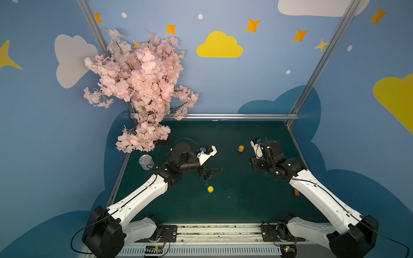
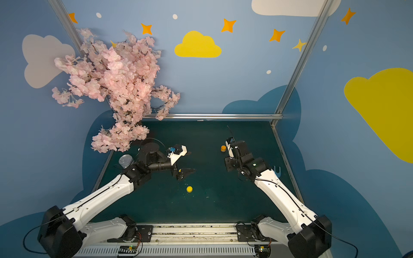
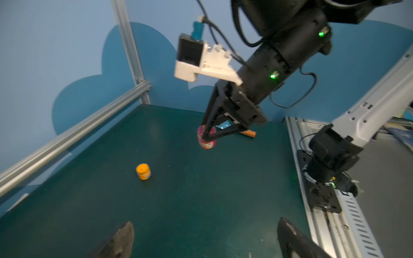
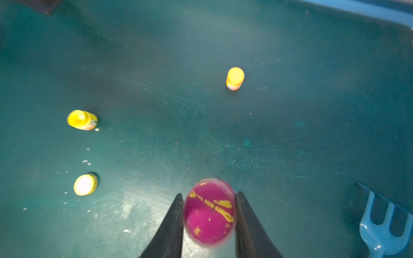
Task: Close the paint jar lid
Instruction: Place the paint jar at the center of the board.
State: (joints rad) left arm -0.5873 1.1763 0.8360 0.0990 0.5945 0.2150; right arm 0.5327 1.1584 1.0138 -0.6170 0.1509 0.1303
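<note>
Right hand [image 4: 209,196]: closed on pink jar [image 4: 209,212] — fingers pinch opposite sides near its top, on the robot's right side of the worktop [image 4: 290,89]; can't tell if it rests there or is lifted.
Left hand [image 3: 206,242]: wide open, holding nothing, hovering mid-worktop over the yellow jar [image 4: 82,120].
Pink jar top: magenta disc w/ yellow smears; blurred, so cap vs. open paint isn't clear.
Yellow jar: seems upright and looks uncapped; yellow lid [image 4: 85,184] lies flat on the worktop near it, not touching.
Orange jar [image 1: 241,148]: capped, standing alone toward the back, well apart from the rest.
Task thing, my read: prob. yellow jar + its loose lid; pink jar is possible if its cap is only loose.
Handling: small plastic pots — likely light, stiff, smooth-sided, so slippery and apt to tip or spin under a twist. If open, paint could spill.
Where to hold: body low on the label w/ one hand; lid by its rim, opposite edges, w/ the other. Lid sits flat & low, so a pinch from above gets little to bite on.
Count: paint jars 3; loose lids 1; hands 2; blue toy fork [image 4: 380,223] 1; metal can [image 1: 146,161] 1; blossom branch [image 1: 138,89] 1.
</note>
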